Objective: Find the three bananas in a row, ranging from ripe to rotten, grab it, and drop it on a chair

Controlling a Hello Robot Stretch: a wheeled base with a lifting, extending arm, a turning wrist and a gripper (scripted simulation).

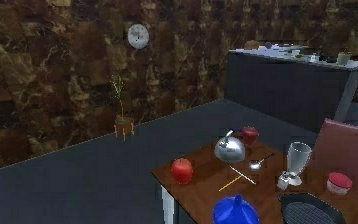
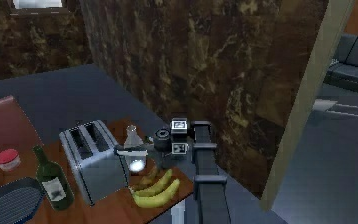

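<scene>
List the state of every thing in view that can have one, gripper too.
toaster, upright.
bananas, lying flat beside the toaster.
green bottle, standing upright.
glass, upright.
gripper, by the bananas; cannot tell whether it holds anything.

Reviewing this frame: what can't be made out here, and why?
- Arm side view: whether the tool holds anything; a glass object stands at its far end.
- Arm side view: the yellow bananas overlap, so they are hard to count exactly.
- Forward view: the blue object and dark pan are cut off by the bottom edge.
- Forward view: items on the far counter are too small to name.
</scene>
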